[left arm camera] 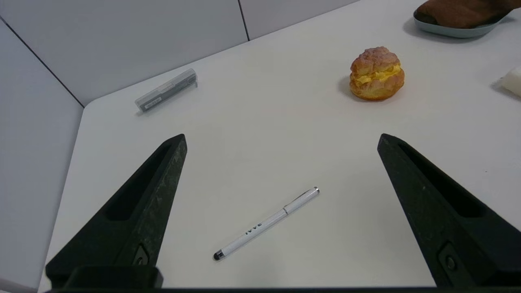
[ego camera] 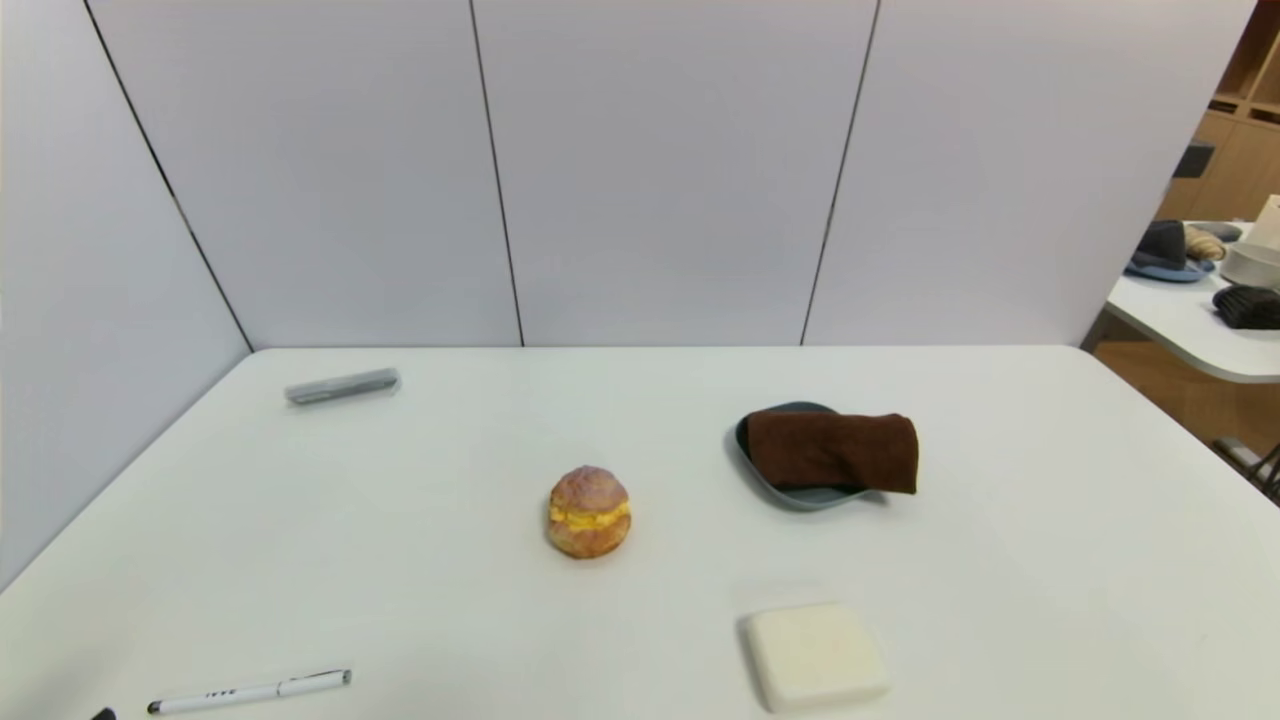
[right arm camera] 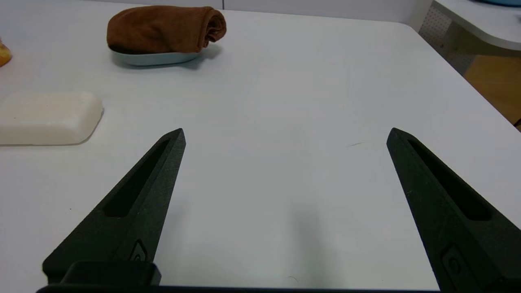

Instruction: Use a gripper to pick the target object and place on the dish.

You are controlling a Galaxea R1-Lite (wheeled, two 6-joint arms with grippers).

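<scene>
Towel (ego camera: 832,451) one, on one dish (ego camera: 800,496); one bun (ego camera: 589,512).

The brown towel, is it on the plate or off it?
On it. The brown towel lies rolled across the grey-blue plate, one end sticking out past the rim, with neither end effector touching it.

Head view high, facing table (ego camera: 300,560); wrist views low, forward over it; all share towel (ego camera: 832,450) on dish (ego camera: 790,495).

White table (ego camera: 1050,560), pale grey partition panels (ego camera: 660,170) behind, second white table (ego camera: 1185,325) at right, wooden shelving (ego camera: 1235,140) beyond
</scene>
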